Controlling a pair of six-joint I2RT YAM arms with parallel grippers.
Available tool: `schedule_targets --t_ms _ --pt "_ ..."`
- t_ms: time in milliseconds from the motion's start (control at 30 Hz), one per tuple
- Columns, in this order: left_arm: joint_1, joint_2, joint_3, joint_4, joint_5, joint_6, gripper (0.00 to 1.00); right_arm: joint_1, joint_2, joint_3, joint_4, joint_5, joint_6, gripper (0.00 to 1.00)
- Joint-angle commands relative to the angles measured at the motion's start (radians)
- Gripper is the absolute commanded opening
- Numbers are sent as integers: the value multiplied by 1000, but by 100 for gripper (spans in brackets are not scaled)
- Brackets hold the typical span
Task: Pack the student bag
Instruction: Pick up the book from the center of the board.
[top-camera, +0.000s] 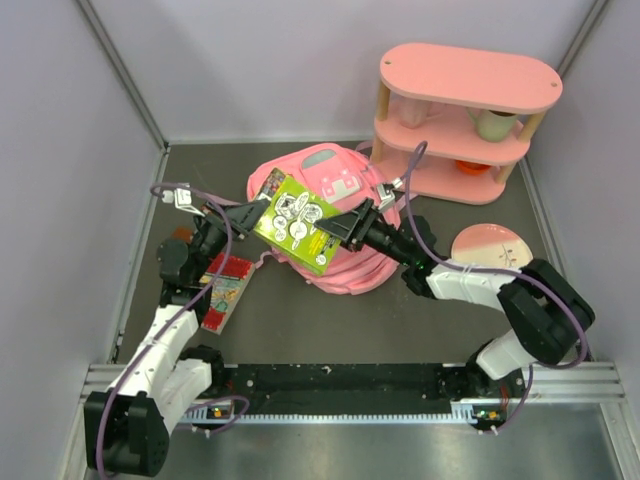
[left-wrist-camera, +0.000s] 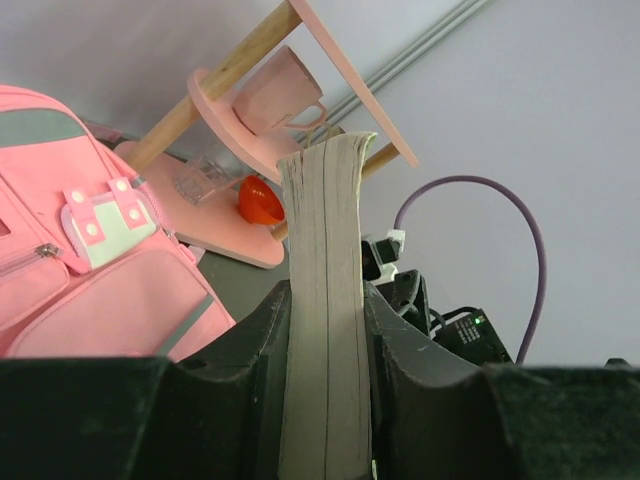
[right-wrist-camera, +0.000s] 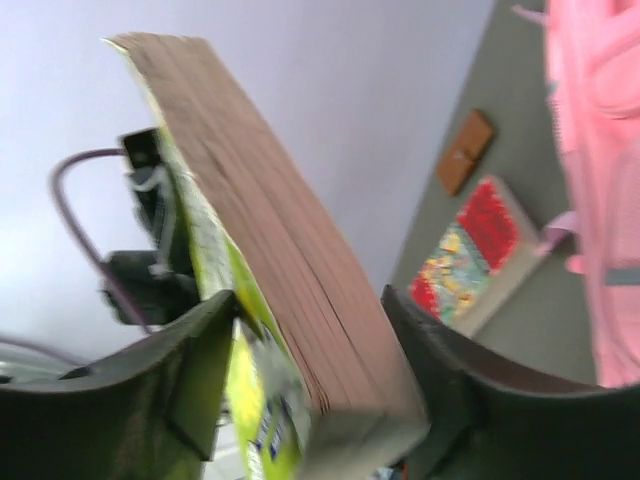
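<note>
The left end effector (top-camera: 252, 215) is clenched and the right end effector (top-camera: 335, 230) is closing on a green paperback (top-camera: 297, 222), held above the pink backpack (top-camera: 335, 185).

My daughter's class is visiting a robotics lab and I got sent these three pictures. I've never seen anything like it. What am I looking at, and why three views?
These are two robot arms bolted to the near edge of a table. One picture looks down from above; the other two come from small cameras on each wrist.

Both arms are at the same green book, lifted over the pink student bag: the left end effector gripping one edge, the right end effector closing on the other. The wrist views show the book's page edges between dark fingers.

On the table lie a second, red book, a small brown object, a pink plate, and a pink shelf unit holding a cup.
</note>
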Motion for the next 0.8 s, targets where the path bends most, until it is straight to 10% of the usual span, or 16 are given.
schedule_targets --t_ms 0,100,233,400,600,667,700,767 --pt "-1 3 0 126 -3 -25 0 -9 52 64 310 -136 112 49" --pt "-1 15 -7 126 -9 -22 0 -9 60 27 377 -142 135 40" --pt "-1 27 -13 143 -19 -24 0 -8 43 -2 377 -166 143 69" --pt "-1 41 -10 175 -24 -33 0 -8 14 -39 328 -165 138 77" --pt "-1 49 -2 177 -21 -33 0 5 -5 -54 296 -172 123 55" --pt "-1 53 -2 174 -7 -36 0 3 -8 -54 293 -166 118 38" --pt "-1 53 0 171 -1 -36 0 5 -9 -53 305 -165 118 11" --pt "-1 60 27 105 26 4 4 2 -32 -44 305 -174 129 0"
